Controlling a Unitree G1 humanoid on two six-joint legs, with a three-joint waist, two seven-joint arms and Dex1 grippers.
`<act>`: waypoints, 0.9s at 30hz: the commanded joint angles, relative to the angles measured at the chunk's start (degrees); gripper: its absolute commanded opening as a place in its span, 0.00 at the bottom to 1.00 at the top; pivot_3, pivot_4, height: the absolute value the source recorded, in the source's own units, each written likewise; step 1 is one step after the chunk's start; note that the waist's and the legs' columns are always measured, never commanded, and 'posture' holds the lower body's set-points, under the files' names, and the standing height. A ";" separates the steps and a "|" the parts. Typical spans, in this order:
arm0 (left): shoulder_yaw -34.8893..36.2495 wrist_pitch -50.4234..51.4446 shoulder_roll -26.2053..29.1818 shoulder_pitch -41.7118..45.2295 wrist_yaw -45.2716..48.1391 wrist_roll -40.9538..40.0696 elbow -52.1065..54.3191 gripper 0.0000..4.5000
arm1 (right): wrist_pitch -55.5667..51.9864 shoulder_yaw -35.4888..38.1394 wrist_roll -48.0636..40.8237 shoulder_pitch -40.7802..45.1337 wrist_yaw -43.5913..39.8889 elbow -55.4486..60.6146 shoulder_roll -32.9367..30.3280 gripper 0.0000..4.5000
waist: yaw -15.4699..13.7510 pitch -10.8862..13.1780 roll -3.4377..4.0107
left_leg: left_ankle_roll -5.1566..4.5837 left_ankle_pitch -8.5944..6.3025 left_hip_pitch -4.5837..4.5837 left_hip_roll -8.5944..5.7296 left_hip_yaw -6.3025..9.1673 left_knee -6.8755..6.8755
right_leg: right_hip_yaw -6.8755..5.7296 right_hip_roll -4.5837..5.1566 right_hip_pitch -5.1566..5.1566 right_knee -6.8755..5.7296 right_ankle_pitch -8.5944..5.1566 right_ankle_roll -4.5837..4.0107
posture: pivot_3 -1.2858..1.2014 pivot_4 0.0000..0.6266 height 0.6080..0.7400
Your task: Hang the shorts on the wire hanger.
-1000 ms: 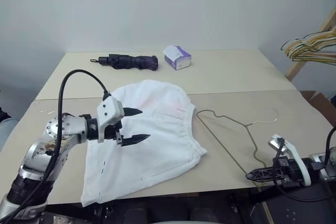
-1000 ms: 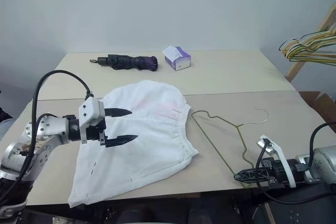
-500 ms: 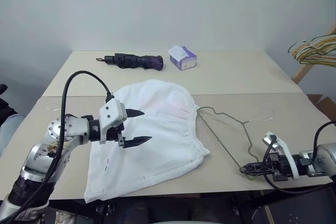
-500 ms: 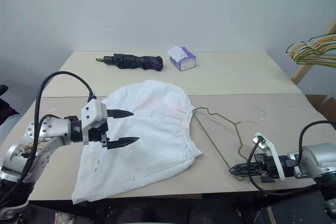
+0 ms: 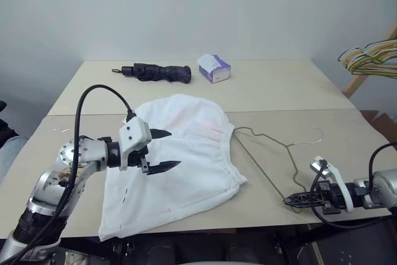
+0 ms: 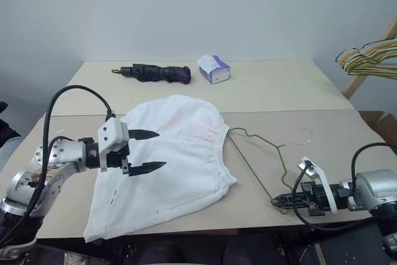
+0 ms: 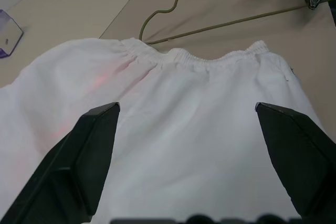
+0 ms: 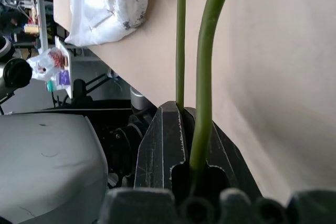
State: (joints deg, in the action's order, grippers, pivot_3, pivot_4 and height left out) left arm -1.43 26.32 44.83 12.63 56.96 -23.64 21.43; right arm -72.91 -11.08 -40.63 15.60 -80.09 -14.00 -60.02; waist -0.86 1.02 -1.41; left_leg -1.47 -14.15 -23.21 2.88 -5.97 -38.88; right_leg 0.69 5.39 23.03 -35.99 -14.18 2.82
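- Head views: the shorts (image 5: 177, 159) are lying flat on the table (image 5: 279, 88), waistband turned toward the wire hanger (image 5: 273, 159), which is lying just beside them with its hook pointing away. This layout is judged to be leaving the waistband reachable from the hanger side.
- Head views: the left gripper (image 5: 164, 150) is being held above the shorts with its fingers spread wide and nothing between them, probably being readied for a pinch of the fabric.
- Head views: the right gripper (image 5: 294, 201) is being kept low at the near table edge, clamped on the hanger's near corner. An umbrella (image 5: 155, 72) and a tissue box (image 5: 213, 67) are sitting close together at the far side.
- Left wrist view: the gathered waistband is being framed between the two spread fingers (image 7: 79, 166), with the hanger wire beyond it.
- Right wrist view: the olive wire is being pinched between the closed fingers (image 8: 163, 150), presumably so it can be lifted or steered.
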 commanded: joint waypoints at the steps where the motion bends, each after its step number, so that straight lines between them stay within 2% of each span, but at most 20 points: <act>1: 0.66 -0.44 0.05 0.16 -0.45 -0.01 1.18 0.99 | 1.99 -1.58 1.00 2.17 -3.27 0.37 -0.25 0.00 | -0.17 0.00 0.00 | 0.00 0.00 -0.01 0.00 0.00 0.00 | 0.00 0.00 0.00 0.00 0.00 0.00 | 0.55 0.00 1.00; 8: 0.28 -0.61 -0.39 -0.99 -1.44 0.70 1.79 0.99 | 6.16 -7.41 5.56 6.11 -7.79 -0.17 0.03 0.00 | -0.67 -0.01 0.01 | 0.00 0.00 -0.01 0.00 -0.01 -0.02 | -0.01 0.00 0.02 -0.02 0.00 0.00 | 0.55 0.00 1.00; 15: -0.44 -0.70 -1.38 -0.26 -2.51 1.80 1.47 0.99 | 7.12 -14.92 12.46 17.30 -9.67 -10.18 4.63 0.00 | -0.98 -0.01 0.02 | 0.00 0.00 -0.02 0.00 -0.08 -0.04 | 0.02 -0.01 0.05 -0.05 0.00 0.00 | 0.55 0.00 1.00; 21: -1.02 -1.13 -1.99 -0.21 -3.14 2.75 1.25 0.99 | 9.40 -22.10 10.85 23.23 -12.41 -11.20 4.30 0.00 | -1.77 -0.02 0.04 | 0.00 0.00 -0.07 0.00 -0.11 -0.06 | 0.01 -0.01 0.11 -0.10 0.01 -0.01 | 0.56 0.00 1.00; 27: -1.03 -1.11 -2.73 -0.38 -3.84 3.37 1.63 0.99 | 8.66 -21.62 14.37 32.64 -12.39 -25.16 11.68 0.00 | -1.59 -0.03 0.05 | 0.00 0.00 -0.04 0.01 -0.16 -0.06 | 0.04 -0.02 0.11 -0.12 0.03 -0.02 | 0.57 0.00 1.00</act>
State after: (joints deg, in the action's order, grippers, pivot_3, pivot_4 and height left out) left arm -3.28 26.21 42.25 11.41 53.68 -20.37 21.79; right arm -64.73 -34.42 -27.22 45.42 -88.98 -35.70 -49.19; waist -2.45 1.00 -1.35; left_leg -1.46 -14.15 -23.27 2.90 -6.12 -38.93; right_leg 0.72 5.37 23.15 -36.12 -14.15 2.80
